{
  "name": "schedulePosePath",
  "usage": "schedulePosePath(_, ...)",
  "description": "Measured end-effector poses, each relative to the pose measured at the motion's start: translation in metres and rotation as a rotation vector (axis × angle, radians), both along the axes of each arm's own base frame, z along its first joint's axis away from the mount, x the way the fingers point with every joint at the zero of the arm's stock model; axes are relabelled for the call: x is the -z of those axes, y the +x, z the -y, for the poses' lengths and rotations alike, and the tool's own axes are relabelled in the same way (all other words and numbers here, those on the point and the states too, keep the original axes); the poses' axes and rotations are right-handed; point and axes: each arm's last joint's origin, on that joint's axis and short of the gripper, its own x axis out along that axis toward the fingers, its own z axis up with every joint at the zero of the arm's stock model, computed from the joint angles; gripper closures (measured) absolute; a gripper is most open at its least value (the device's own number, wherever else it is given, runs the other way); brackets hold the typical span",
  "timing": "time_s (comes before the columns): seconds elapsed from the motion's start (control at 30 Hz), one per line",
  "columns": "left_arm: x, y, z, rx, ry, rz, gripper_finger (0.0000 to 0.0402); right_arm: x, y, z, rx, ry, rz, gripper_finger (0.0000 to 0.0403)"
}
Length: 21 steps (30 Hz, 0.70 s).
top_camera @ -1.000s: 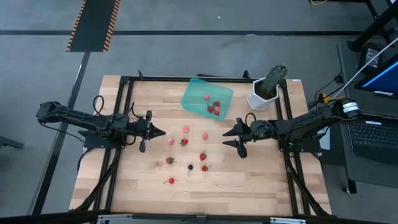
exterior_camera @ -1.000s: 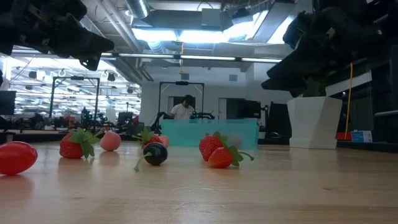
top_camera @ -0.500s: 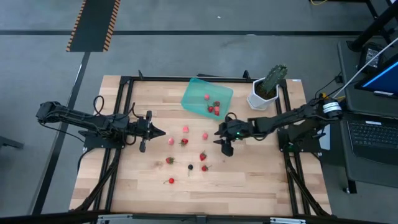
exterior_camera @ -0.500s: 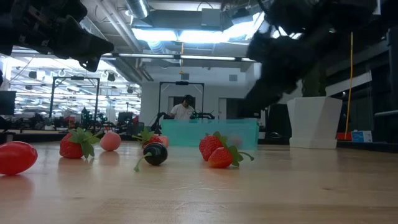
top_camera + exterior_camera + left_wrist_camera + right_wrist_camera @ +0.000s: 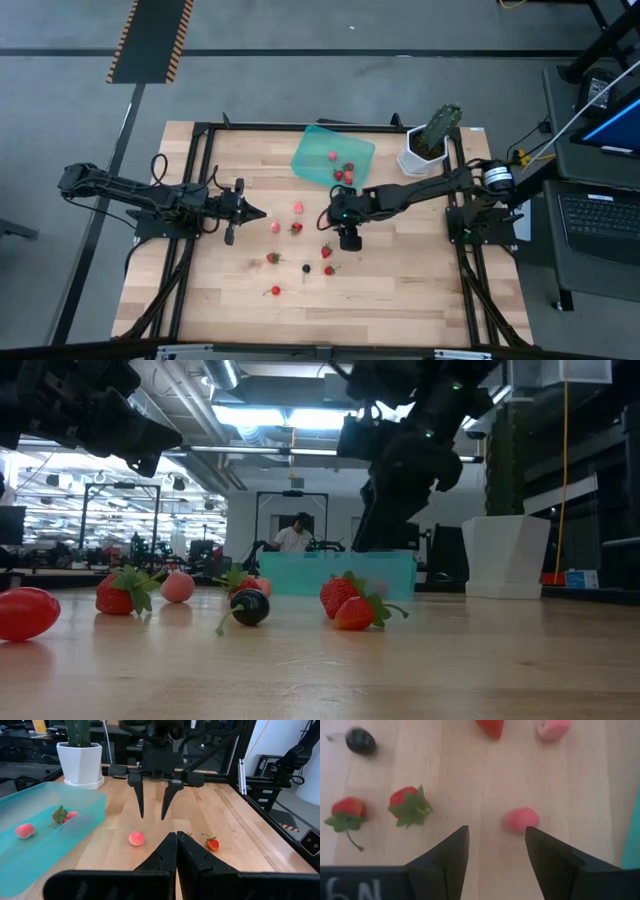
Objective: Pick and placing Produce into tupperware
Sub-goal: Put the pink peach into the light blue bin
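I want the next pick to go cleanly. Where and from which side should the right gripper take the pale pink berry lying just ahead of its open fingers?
Grip the pale pink berry across its rounded middle, coming straight down from above. It lies loose on the bare table, apart from the other berries, with no stem showing to catch. The right gripper, open, hangs just short of it, so it probably needs a small forward move first.

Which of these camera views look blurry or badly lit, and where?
Low view: bright ceiling lights behind leave the right pincer a dark silhouette, and the nearest red berry looks soft. Right wrist view: the pale pink berry and the dark berry are blurred. High view: evenly lit, tupperware clear.
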Motion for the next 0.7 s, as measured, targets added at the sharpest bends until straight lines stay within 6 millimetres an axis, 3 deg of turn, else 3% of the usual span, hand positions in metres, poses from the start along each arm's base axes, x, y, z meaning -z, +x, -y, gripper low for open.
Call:
schedulePosePath(0.23, 0.0, 0.0, 0.0, 0.0, 0.001, -0.005, 0.0401, 0.009, 0.015, 0.01, 0.003, -0.018, -0.04, 0.0207)
schedulePosePath(0.7, 0.001, 0.0, 0.0, 0.0, 0.001, -0.012, 0.0401, 0.029, 0.019, 0.025, 0.038, -0.019, -0.089, 0.0207)
